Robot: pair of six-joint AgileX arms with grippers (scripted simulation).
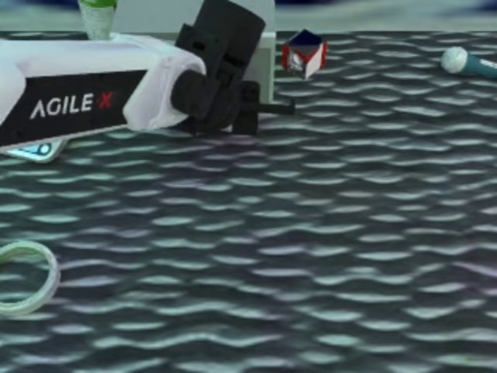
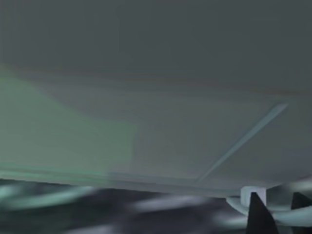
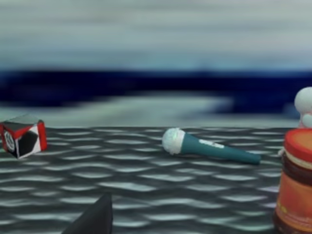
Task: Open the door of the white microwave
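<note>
1. The microwave (image 1: 266,58) stands at the far edge of the counter (image 1: 311,256), left of centre. The left arm (image 1: 78,93) hides most of it. It is the biggest thing here, and I judge it heavy and rigid enough to stay put under a gentle pull.
2. The door (image 2: 170,122) fills the left wrist view as a flat pale panel with a grey see-through window and a greenish tint behind it. I judge it faces the near side of the counter and stands upright, its long axis running across the counter from left to right. It should be stiff, light on its hinge and smooth. A flat press would likely slip, so the free edge or a handle is the place to hook it. The window is the fragile part and is best left alone.
3. The left gripper (image 1: 260,109) sits close against the microwave's front, low near the door's bottom edge. Its fingers (image 2: 254,217) stand apart. A small white piece shows just above them, possibly a handle, though the view is too poor to say. Nothing is clearly held.
4. The right arm is parked out of the top view.
</note>
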